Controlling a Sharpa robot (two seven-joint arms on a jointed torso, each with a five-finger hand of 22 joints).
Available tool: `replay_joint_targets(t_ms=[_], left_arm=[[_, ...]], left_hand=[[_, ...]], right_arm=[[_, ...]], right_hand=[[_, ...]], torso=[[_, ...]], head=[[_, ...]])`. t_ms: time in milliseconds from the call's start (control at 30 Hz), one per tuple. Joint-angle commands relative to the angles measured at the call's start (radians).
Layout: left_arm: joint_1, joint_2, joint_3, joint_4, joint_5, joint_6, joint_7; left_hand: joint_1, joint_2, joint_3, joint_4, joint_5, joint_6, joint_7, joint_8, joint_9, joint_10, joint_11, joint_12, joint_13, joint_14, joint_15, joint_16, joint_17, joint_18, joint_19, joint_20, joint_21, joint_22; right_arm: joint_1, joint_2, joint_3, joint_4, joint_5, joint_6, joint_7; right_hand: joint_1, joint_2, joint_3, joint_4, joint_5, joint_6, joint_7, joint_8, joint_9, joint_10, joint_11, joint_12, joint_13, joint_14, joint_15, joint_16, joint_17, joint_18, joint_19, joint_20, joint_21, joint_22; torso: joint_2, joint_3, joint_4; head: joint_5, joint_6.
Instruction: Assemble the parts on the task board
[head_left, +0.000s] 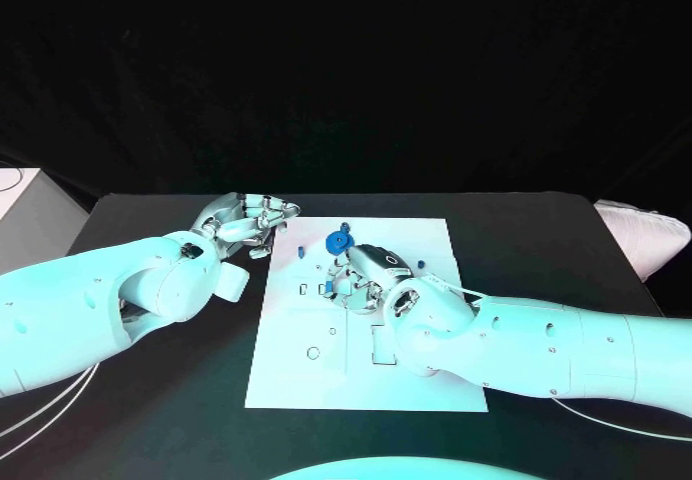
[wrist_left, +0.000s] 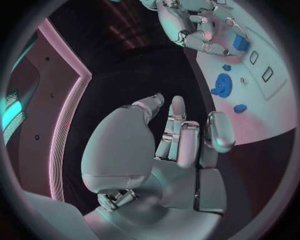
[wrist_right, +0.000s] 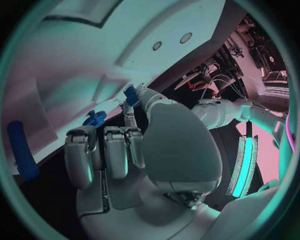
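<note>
The left hand (wrist_left: 181, 137) hung over the black table (wrist_left: 156, 65), its fingers curled in and holding nothing. Beyond it lay the task board (wrist_left: 275, 105), with a round blue part (wrist_left: 222, 84) near its edge and smaller blue parts (wrist_left: 240, 108) beside it. The right hand (wrist_left: 200, 27) rested on the board, a blue block (wrist_left: 240, 44) at its fingers.

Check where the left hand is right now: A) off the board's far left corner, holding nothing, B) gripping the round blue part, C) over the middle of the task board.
A: the left hand hovers beside the task board, off its far left corner, fingers empty.
</note>
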Motion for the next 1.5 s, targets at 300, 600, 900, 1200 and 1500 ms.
replay_joint_targets(t_ms=[300, 600, 900, 1200, 1500], left_arm=[[0.001, 0.001, 0.000, 0.002, -0.010, 0.033, -0.001], [0.001, 0.000, 0.000, 0.002, -0.010, 0.037, -0.003], [0.001, -0.001, 0.000, 0.002, -0.010, 0.039, -0.005], [0.001, -0.002, 0.000, 0.001, -0.010, 0.039, -0.006], [0.001, -0.003, 0.000, 0.001, -0.011, 0.039, -0.007]], left_hand=[[-0.002, -0.004, 0.000, 0.008, -0.005, -0.007, 0.000, 0.005, 0.002, -0.009, -0.002, 0.006, 0.002, 0.016, 0.000, 0.005, 0.069, -0.005, 0.006, -0.001, 0.007, 0.001], [-0.002, -0.004, 0.000, 0.009, -0.005, -0.011, 0.001, 0.006, 0.002, -0.012, -0.002, 0.008, 0.003, 0.017, 0.001, 0.006, 0.070, -0.006, 0.006, 0.000, 0.007, 0.002], [-0.002, -0.005, 0.001, 0.009, -0.005, -0.012, 0.001, 0.006, 0.002, -0.014, -0.001, 0.008, 0.004, 0.017, 0.001, 0.007, 0.071, -0.006, 0.007, 0.000, 0.008, 0.003], [-0.002, -0.005, 0.001, 0.009, -0.005, -0.012, 0.001, 0.006, 0.002, -0.014, -0.001, 0.008, 0.004, 0.017, 0.001, 0.007, 0.071, -0.006, 0.007, 0.000, 0.008, 0.003], [-0.001, -0.005, 0.001, 0.009, -0.005, -0.014, 0.002, 0.006, 0.003, -0.016, -0.001, 0.009, 0.004, 0.019, 0.001, 0.009, 0.074, -0.006, 0.007, 0.000, 0.008, 0.004]], right_arm=[[-0.007, 0.006, 0.000, -0.023, -0.058, 0.007, -0.006], [-0.010, 0.010, 0.000, -0.028, -0.063, 0.006, 0.002], [-0.010, 0.011, 0.000, -0.027, -0.064, 0.008, 0.006], [-0.011, 0.015, 0.000, -0.033, -0.066, 0.019, 0.006], [-0.013, 0.019, -0.001, -0.042, -0.066, 0.032, 0.005]], right_hand=[[-0.007, 0.000, 0.000, 0.008, -0.004, -0.002, -0.007, 0.003, 0.022, 0.072, -0.005, -0.003, 0.225, 0.087, -0.004, 0.002, 0.186, -0.014, 0.103, -0.004, 0.006, 0.263], [-0.009, -0.003, -0.001, 0.008, -0.004, -0.004, -0.006, 0.004, 0.022, 0.070, -0.005, -0.006, 0.222, 0.087, -0.004, 0.002, 0.186, -0.014, 0.103, -0.004, 0.006, 0.263], [-0.009, -0.003, -0.001, 0.008, -0.004, -0.004, -0.006, 0.004, 0.022, 0.070, -0.005, -0.006, 0.222, 0.087, -0.004, 0.002, 0.186, -0.014, 0.103, -0.004, 0.006, 0.263], [-0.012, -0.007, -0.002, 0.008, -0.005, -0.007, -0.006, 0.004, 0.022, 0.069, -0.004, -0.008, 0.221, 0.087, -0.003, 0.002, 0.186, -0.014, 0.103, -0.004, 0.006, 0.263], [-0.019, -0.015, -0.005, 0.009, -0.011, -0.016, -0.002, 0.003, 0.020, 0.063, -0.002, -0.016, 0.215, 0.087, -0.002, 0.001, 0.185, -0.014, 0.103, -0.003, 0.006, 0.263]], torso=[[0.000, -0.0003, -0.0002], [-0.001, -0.0002, 0.0010], [-0.001, 0.0001, -0.0012], [-0.001, -0.0006, 0.0006], [-0.001, -0.0006, -0.0006]], head=[[0.001, -0.006], [0.003, -0.009], [0.003, -0.012], [0.003, -0.015], [0.005, -0.018]])
